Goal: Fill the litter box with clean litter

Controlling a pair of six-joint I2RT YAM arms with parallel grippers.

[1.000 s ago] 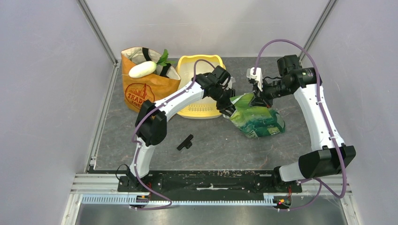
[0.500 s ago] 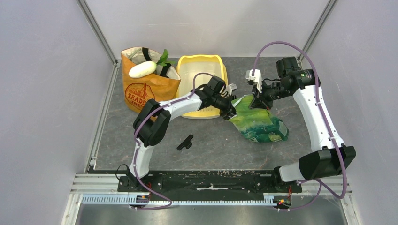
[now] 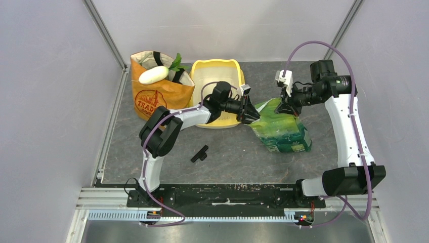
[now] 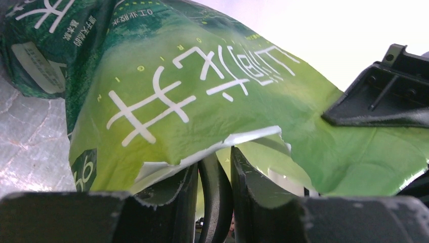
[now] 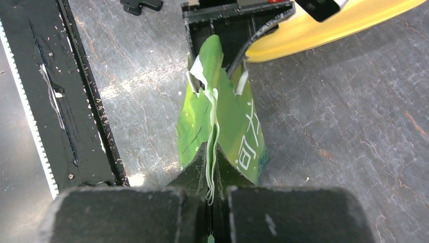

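The yellow litter box (image 3: 215, 63) stands at the back centre, and its pale basin shows no clean litter. A green foil bag (image 3: 281, 130) lies just right of it, its torn top held between both grippers. My left gripper (image 3: 251, 112) is at the bag's left top corner. In the left wrist view the left gripper (image 4: 215, 158) has its fingers closed on a dark thing under the torn edge of the bag (image 4: 202, 91). My right gripper (image 3: 284, 105) is shut on the bag's right top edge. In the right wrist view the right gripper (image 5: 211, 152) pinches the thin foil of the bag (image 5: 238, 131).
An orange paper grocery bag (image 3: 157, 96) with a white vegetable (image 3: 153, 75) stands left of the litter box. A small black part (image 3: 200, 153) lies on the table in front. The black base rail (image 3: 222, 195) runs along the near edge. Grey walls close in both sides.
The left arm has lifted its gripper a little, now reaching sideways. The right gripper and the bag's top have shifted right, and the bag has stretched out flatter.
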